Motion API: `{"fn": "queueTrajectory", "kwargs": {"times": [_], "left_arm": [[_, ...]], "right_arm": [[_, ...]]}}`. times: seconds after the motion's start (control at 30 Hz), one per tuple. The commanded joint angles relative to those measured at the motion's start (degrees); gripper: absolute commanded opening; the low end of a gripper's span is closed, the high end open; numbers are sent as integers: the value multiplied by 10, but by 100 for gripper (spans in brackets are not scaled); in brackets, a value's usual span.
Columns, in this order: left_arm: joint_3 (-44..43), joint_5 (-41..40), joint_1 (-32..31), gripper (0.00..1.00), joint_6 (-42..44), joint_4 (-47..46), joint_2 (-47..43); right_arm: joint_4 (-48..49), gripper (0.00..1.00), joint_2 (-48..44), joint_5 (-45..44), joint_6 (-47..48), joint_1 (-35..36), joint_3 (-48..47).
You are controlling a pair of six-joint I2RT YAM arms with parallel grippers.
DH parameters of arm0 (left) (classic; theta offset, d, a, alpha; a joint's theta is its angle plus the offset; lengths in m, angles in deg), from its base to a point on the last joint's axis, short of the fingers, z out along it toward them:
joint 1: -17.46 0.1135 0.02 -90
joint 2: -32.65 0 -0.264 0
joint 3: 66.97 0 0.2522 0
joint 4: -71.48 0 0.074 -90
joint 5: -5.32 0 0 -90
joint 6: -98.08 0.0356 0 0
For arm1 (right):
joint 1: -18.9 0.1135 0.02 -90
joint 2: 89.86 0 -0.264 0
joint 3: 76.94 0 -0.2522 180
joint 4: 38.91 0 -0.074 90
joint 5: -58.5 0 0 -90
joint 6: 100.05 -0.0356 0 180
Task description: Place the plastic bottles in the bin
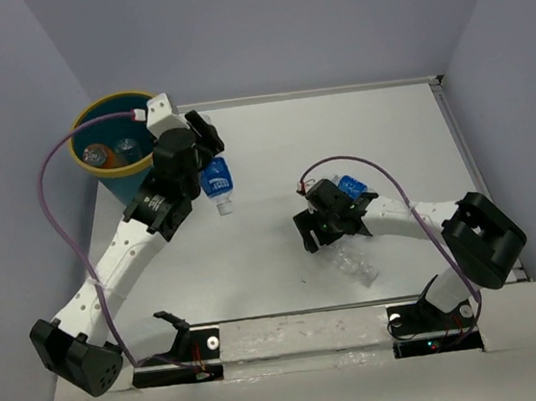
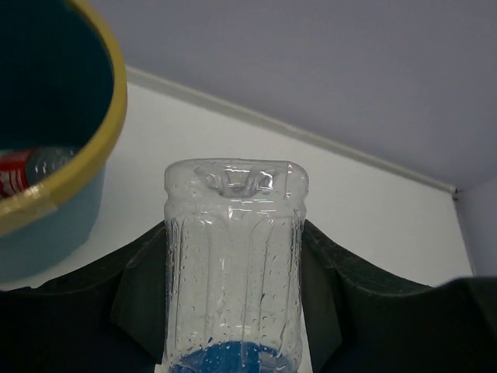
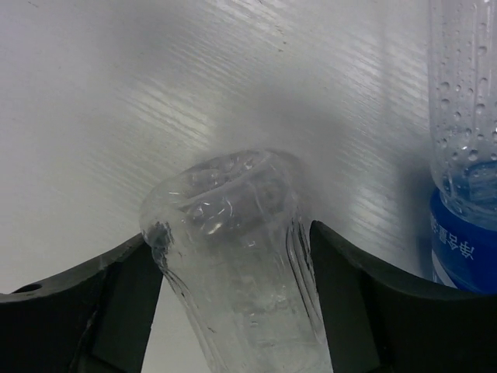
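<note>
While the left gripper (image 1: 208, 154) was clenched on a clear plastic bottle with a blue label (image 1: 217, 181), that bottle was held raised above the white table (image 1: 278, 286), just beside the round teal-blue plastic bin with a yellow rim (image 1: 116, 186) and outside its rim. In the left wrist view, the bottle was seen pinched between both black fingers (image 2: 140, 287), base pointing away from the camera. An orange bottle (image 1: 96, 155) and a red-labelled bottle (image 2: 15, 175) were recorded inside the bin. The right gripper (image 1: 318, 229) was positioned low near the table centre, closing around a clear ribbed plastic bottle (image 3: 233, 264), with its fingers (image 3: 116, 303) on both sides. A further blue-labelled bottle (image 3: 464, 225) was lying on the table just beside it.
</note>
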Motion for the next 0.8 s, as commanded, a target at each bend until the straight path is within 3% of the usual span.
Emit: {"fn": "queueTrajectory", "kwargs": {"times": [0.0,0.07,0.1,0.2,0.33,0.6,0.7,0.77], "left_arm": [[-161,-78,15,20,95,37,-13],[-213,-101,37,20,122,27,0],[-229,-86,79,20,124,28,13],[-278,-61,182,21,112,30,48],[-317,-99,261,21,118,14,105],[-341,-183,339,23,126,-55,203],[-322,-219,341,31,174,-124,219],[-311,-221,341,51,187,-151,223]], "right_arm": [[12,58,12,50,13,-3,-25],[20,53,0,54,12,-3,-27],[25,51,-6,56,10,-3,-27],[41,50,-40,70,8,-3,-25],[63,50,-93,92,8,-3,-19],[108,46,-180,157,-17,8,-37],[124,45,-187,176,-25,8,-65],[138,45,-182,191,-26,8,-84]]}}
